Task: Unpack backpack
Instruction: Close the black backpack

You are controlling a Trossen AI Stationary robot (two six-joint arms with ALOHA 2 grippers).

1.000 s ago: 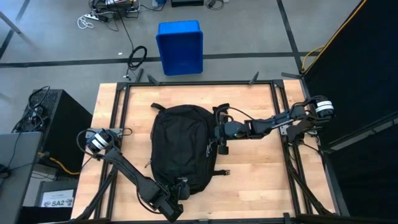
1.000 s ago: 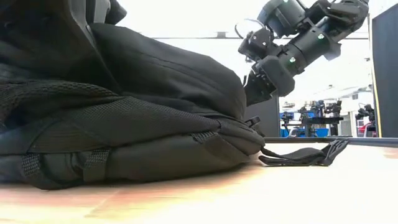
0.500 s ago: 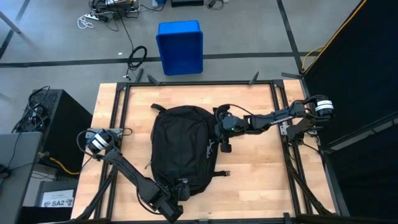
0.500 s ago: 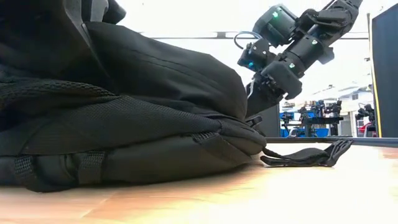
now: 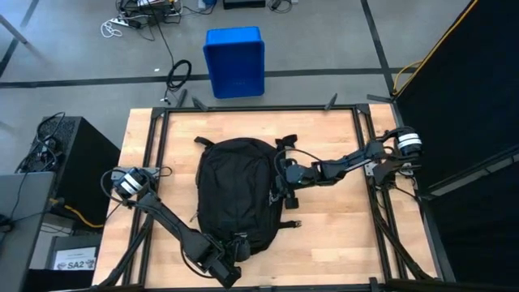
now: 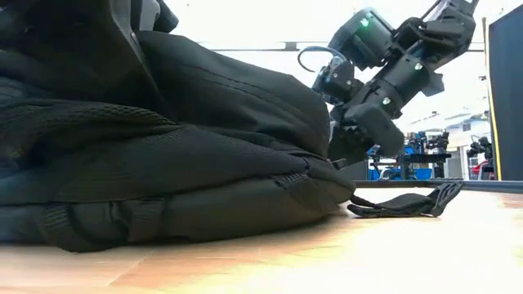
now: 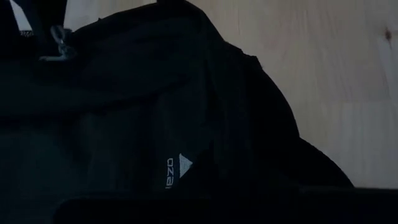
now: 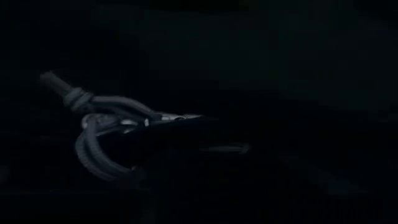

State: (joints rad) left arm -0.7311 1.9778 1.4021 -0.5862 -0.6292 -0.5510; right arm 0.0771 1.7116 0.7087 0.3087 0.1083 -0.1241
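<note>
The black backpack (image 5: 238,195) lies flat in the middle of the table, its top loop (image 5: 203,139) toward the far edge. My left gripper (image 5: 235,247) is shut at the backpack's near end; its wrist view looks across the black fabric (image 7: 155,124) and a grey zipper pull (image 7: 59,43). My right gripper (image 5: 280,191) is low against the backpack's right side (image 6: 323,139). Its wrist view is dark and shows grey zipper pull cords (image 8: 93,134) close ahead. My left gripper is shut on the backpack at its near end (image 5: 240,240), coming slanting down from the table's near left. The gripper and the black fabric hide the place of contact, so the part it has cannot be told. The backpack rests flat on the table.
A loose black strap (image 6: 404,204) trails from the backpack onto the bare wood at its right (image 5: 293,225). A blue plastic bin (image 5: 234,61) stands on the floor beyond the far edge. Black frame rails (image 5: 361,138) run along the table's sides.
My right gripper has sunk and moved toward the table's near edge, down along the backpack's right side, tipping further downward. My left gripper has kept still at the near end.
</note>
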